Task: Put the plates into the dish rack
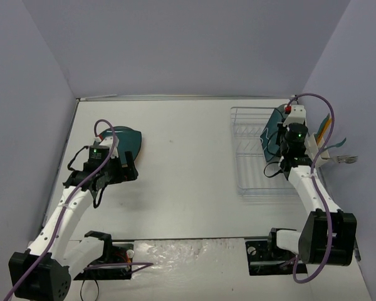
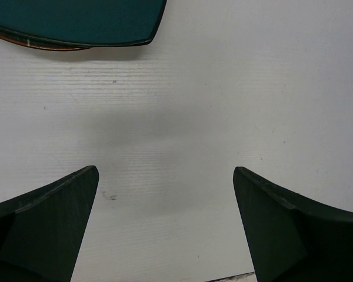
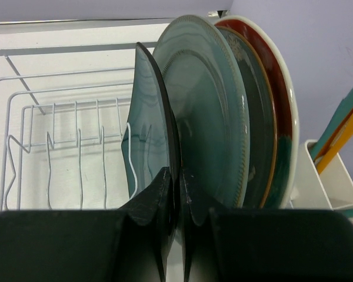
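Note:
My right gripper [image 3: 179, 179] is shut on the near rim of a glossy blue-teal plate [image 3: 150, 129] that stands upright in the white wire dish rack [image 3: 53, 135]. Behind it stand a grey-green round plate [image 3: 206, 106], a dark plate [image 3: 256, 117] and a red plate [image 3: 276, 88]. From above, the right gripper [image 1: 282, 147] sits over the rack [image 1: 250, 150]. My left gripper [image 2: 165, 176] is open above bare table, just short of a dark teal squarish plate [image 2: 76, 20] that lies on an orange plate [image 2: 47, 47]. That stack [image 1: 130, 139] lies at the left.
A white utensil holder [image 3: 326, 182] on the rack's right side holds orange and teal utensils. A fork [image 1: 344, 159] sticks out past it toward the right wall. Walls close in the table [image 1: 188, 163] on three sides. The rack's left slots hold nothing.

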Controlling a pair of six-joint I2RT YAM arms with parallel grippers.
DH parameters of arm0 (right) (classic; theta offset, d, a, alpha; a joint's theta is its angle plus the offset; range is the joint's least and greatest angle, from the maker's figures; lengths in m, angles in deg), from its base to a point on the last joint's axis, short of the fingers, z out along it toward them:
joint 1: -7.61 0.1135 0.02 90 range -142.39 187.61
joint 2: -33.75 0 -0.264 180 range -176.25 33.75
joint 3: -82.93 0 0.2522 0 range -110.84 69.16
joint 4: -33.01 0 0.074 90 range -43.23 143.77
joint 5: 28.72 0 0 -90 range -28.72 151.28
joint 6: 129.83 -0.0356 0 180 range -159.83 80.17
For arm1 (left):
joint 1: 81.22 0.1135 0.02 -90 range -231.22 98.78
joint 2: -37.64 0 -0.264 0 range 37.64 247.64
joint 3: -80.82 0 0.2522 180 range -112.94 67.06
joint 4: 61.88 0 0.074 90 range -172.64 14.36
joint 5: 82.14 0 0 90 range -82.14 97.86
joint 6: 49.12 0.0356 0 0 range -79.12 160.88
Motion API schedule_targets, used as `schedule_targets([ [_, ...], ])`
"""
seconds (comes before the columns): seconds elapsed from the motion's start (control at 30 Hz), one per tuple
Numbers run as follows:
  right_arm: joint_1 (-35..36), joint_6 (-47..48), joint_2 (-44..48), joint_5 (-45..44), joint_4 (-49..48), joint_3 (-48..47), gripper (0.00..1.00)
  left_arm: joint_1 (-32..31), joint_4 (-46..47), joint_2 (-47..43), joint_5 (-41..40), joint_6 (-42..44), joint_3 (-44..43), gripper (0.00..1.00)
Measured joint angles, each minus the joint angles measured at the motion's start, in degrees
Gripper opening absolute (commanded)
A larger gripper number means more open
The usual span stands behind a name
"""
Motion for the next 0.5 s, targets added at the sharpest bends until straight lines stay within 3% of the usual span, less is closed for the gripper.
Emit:
schedule_targets([
  [0.5,0.2,-4.2,3.4,-1.4,-0.6,3.4,0.00,0.0,0.0,0.3,0.0,0.0,0.0,0.97],
])
